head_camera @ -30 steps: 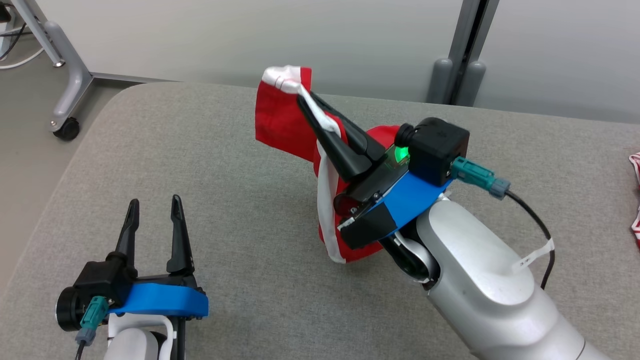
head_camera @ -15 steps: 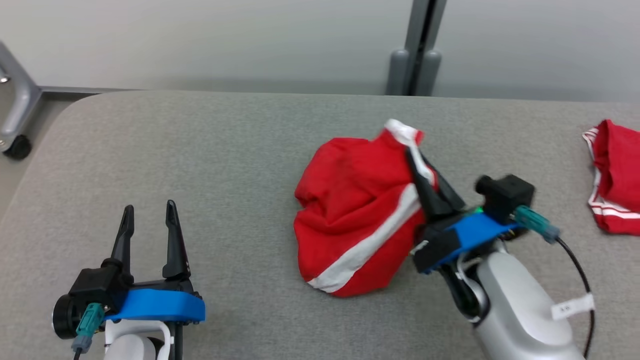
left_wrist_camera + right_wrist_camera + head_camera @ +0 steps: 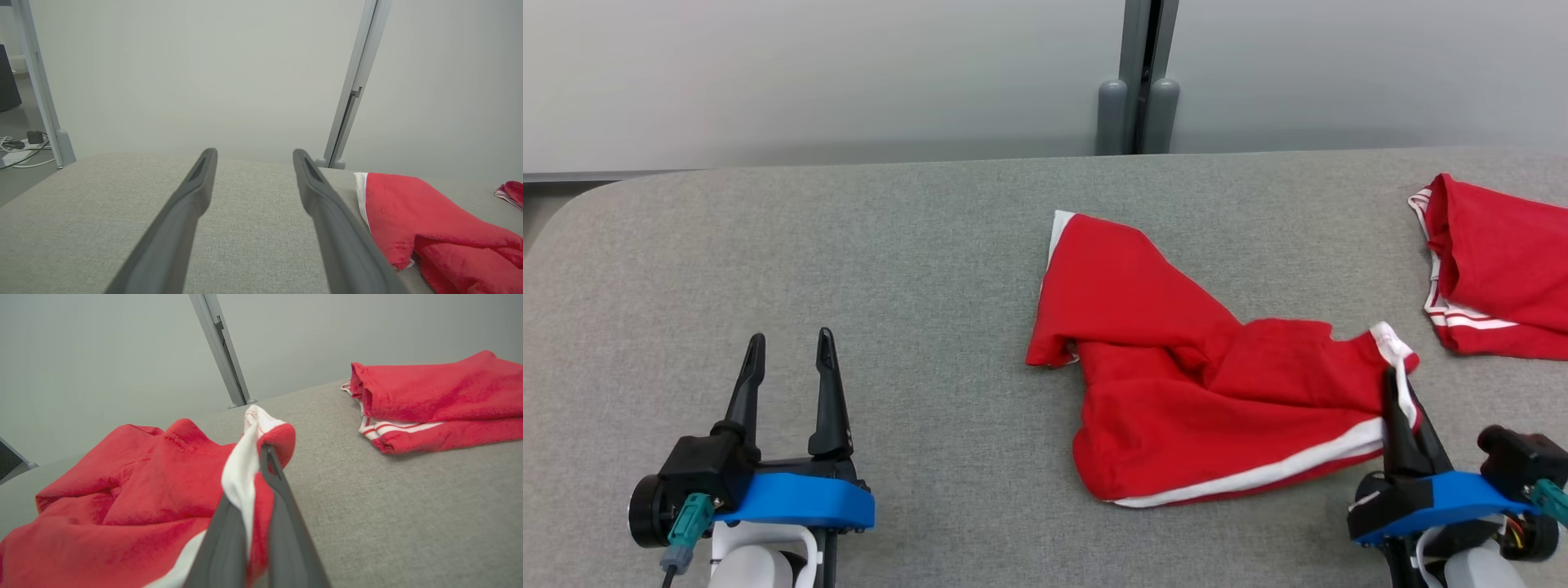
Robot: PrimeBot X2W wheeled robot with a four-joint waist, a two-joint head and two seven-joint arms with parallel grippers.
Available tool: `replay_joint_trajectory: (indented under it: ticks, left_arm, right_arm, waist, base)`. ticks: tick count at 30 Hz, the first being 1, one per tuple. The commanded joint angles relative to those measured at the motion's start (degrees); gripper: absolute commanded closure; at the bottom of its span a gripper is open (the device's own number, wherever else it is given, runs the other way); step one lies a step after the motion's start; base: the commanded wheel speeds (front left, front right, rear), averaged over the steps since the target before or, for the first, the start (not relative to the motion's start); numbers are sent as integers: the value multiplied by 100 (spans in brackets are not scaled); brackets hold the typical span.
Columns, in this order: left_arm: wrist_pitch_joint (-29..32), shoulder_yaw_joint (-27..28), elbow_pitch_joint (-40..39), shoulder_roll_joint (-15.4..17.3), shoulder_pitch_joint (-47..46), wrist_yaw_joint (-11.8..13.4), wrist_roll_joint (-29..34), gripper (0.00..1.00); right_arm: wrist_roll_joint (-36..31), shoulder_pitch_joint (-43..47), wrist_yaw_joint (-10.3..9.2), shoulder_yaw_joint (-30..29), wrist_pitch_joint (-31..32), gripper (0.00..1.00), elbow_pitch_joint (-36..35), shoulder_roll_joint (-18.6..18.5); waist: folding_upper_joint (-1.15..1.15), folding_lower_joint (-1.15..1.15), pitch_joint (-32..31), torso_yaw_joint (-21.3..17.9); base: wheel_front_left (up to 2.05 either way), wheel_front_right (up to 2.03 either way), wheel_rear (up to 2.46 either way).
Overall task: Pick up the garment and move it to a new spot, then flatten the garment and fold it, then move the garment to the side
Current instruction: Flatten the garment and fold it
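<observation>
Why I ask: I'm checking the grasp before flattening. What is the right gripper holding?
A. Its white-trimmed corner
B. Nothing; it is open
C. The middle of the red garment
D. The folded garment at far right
A: the right gripper is shut on the white-trimmed corner of the garment, and the right wrist view shows the white trim pinched between its fingers.

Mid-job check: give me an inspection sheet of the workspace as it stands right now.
Surface: grey fabric table, flat.
Job's things: red garment with white trim, lying crumpled.
Clutter: second red garment, far right, apart from the first.
Grippers: left gripper open, holding nothing; right gripper shut on the red garment's white-trimmed corner.
Cables: teal-plug cable at the left wrist; floor cables beyond the table.
Surroundings: plain grey wall, vertical post.
</observation>
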Motion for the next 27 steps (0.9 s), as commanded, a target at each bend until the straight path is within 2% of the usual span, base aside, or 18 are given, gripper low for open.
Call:
replay_joint_trajectory:
  ticks: [1, 2, 11, 20, 27]
  left_arm:
    - [-24, 21, 23, -3, -10, -17, 25, 0]
    - [-24, 14, 37, -7, -4, -29, 31, 0]
    - [-24, 19, 118, -17, 81, -81, 81, 0]
    - [-24, 3, 121, -32, 176, -95, 111, 0]
    - [-24, -11, 106, -45, 205, -112, 124, 0]
  right_arm:
    - [-52, 171, 1, -146, -24, 22, -63, 2]
    - [-71, 212, 1, -214, -25, 0, -88, 3]
    - [-416, 201, 1, -628, -23, 0, -710, 5]
    - [-770, 437, 1, -97, -20, 0, -1864, 6]
    - [-973, 724, 1, 382, -21, 0, -1960, 1]
  waist:
    - [0, 0, -11, -37]
    - [0, 0, -15, -48]
    - [0, 0, -172, -131]
    - [0, 0, -321, -129]
    - [0, 0, -307, -87]
  base:
    - [0, 0, 0]
    - [0, 0, 0]
    - [0, 0, 0]
    - [0, 0, 0]
    - [0, 0, 0]
